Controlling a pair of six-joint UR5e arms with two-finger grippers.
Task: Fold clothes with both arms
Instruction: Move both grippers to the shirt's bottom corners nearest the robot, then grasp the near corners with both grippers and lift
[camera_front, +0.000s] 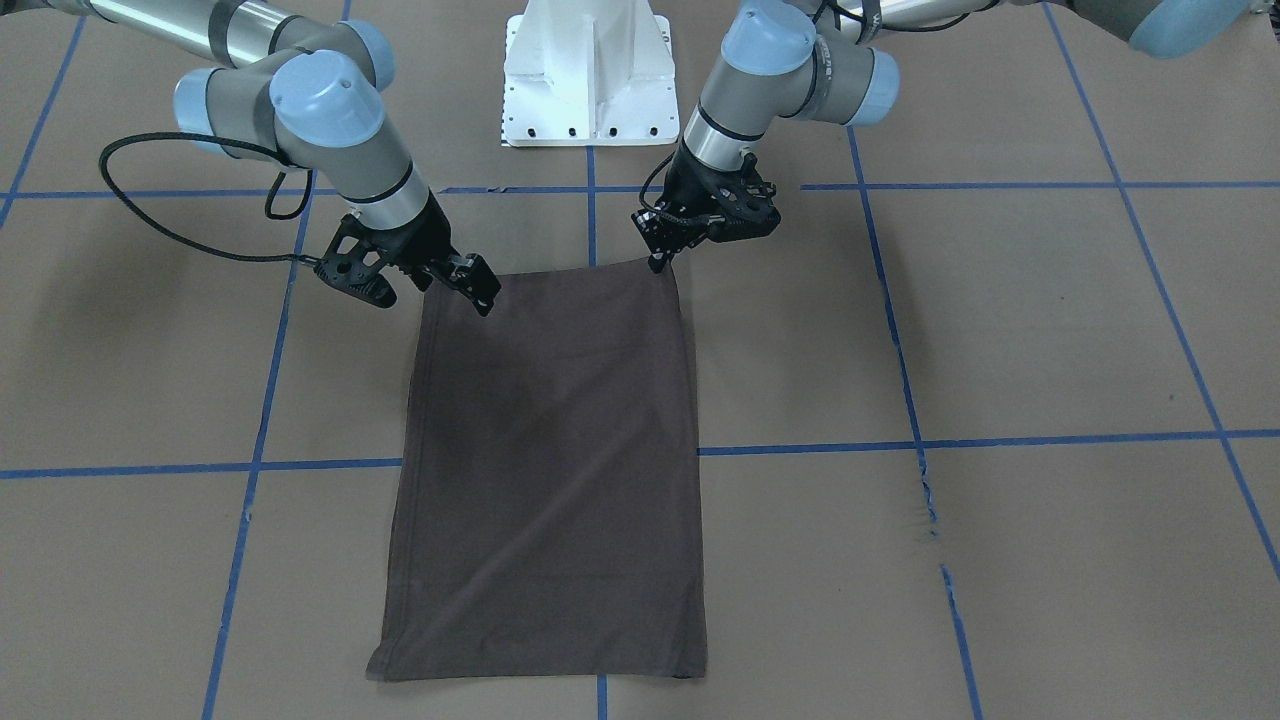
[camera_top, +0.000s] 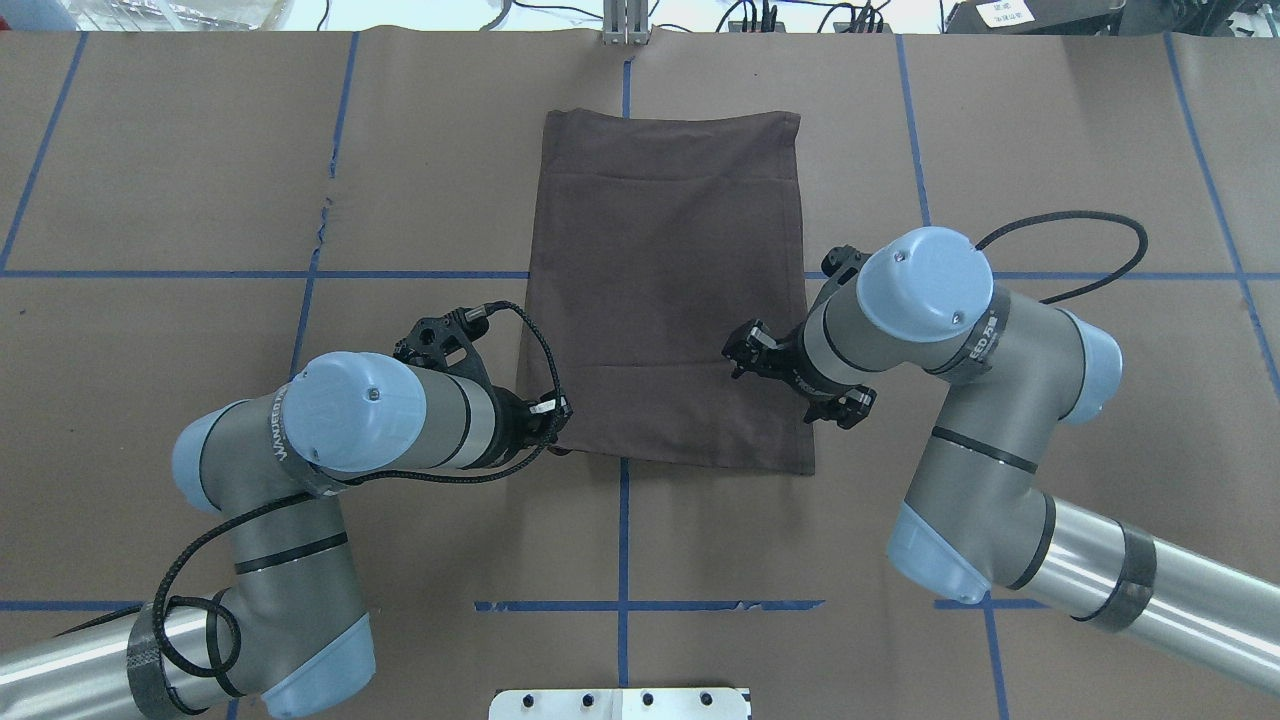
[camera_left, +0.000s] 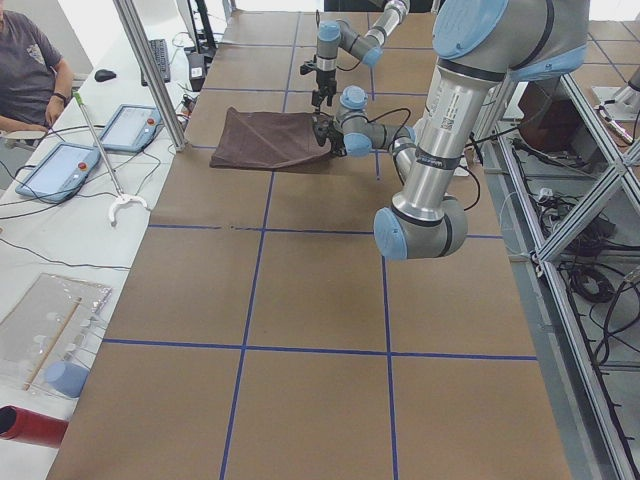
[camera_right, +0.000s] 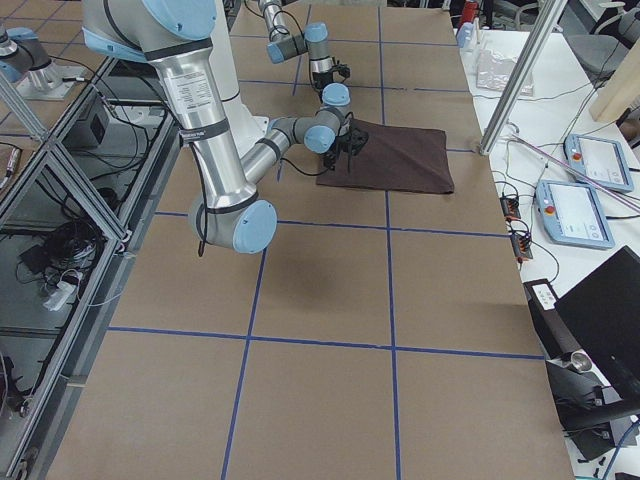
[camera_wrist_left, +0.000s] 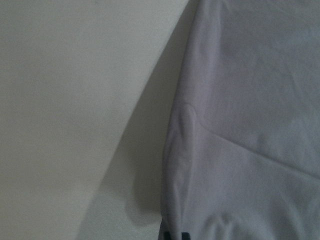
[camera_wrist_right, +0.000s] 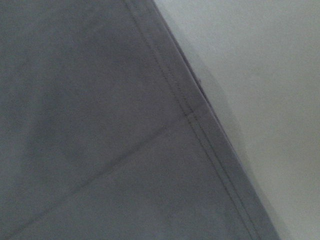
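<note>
Front view, shirt: the shirt lies flat on the surface as a long folded rectangle. One short end is near the robot and the other is far from it.
Front view, left pincer: the left pincer is narrowed to a point on the left corner of the near end and looks to be pinching it.
Front view, right pincer: the right pincer stands wide over the near right corner, with no cloth in it.
Overhead view: the left pincer sits low at its corner. The right one shows further along the right edge, so it probably hangs above the cloth.
Side views: the shirt lies between the two arms. Both pincers are too small here to judge.
Left wrist view: the cloth edge has a slight pucker, and two dark tips sit close together at the bottom of the picture.
Right wrist view: a stitched hem runs diagonally and a crease meets it. No tips are in sight.
Step in hand: taking both near corners, likely in order to fold the shirt in half toward the far end.
Doing it well: bring the right pincer down astride the hem so that it catches every layer, as far in from its corner as the left one is. Then lift both level and together, keeping the edge taut.
</note>
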